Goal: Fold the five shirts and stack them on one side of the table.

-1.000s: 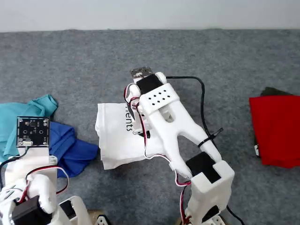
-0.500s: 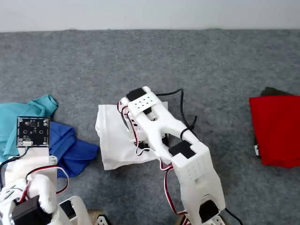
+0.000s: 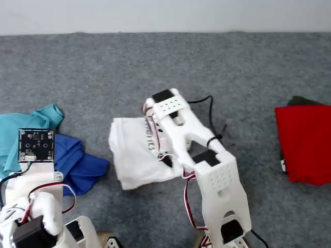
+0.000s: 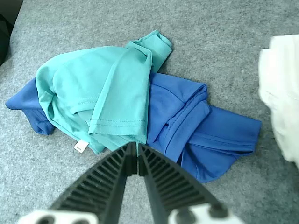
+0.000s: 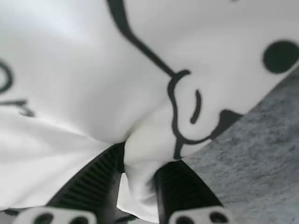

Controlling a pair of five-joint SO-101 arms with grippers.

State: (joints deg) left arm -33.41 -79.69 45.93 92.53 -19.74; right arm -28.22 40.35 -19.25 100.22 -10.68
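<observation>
Grey carpet-covered tabletop first: it looks grippy, so I'd guess cloth drags on it rather than slides. The white cotton shirt with black print is half bundled, lying under and beside my right tool, which is clamped on a pinched-up fold near its edge. My read is it'll be light and totally floppy, so whatever I lift sags and the rest trails along. I'd take it at a hem or corner rather than mid-panel, since a pinch in the middle just bunches it.

The right arm is stretched forward and bent low over the shirt, wrist pitched down at the cloth. Well apart from that tool, on the side away from the other arm, a folded red shirt sits on a dark garment, so that looks like the stack.

A crumpled teal shirt overlaps a crumpled blue shirt, both just ahead of and below my left tool, whose jaws are pressed together on nothing. That arm is tucked back, tool aimed down at the pile.
</observation>
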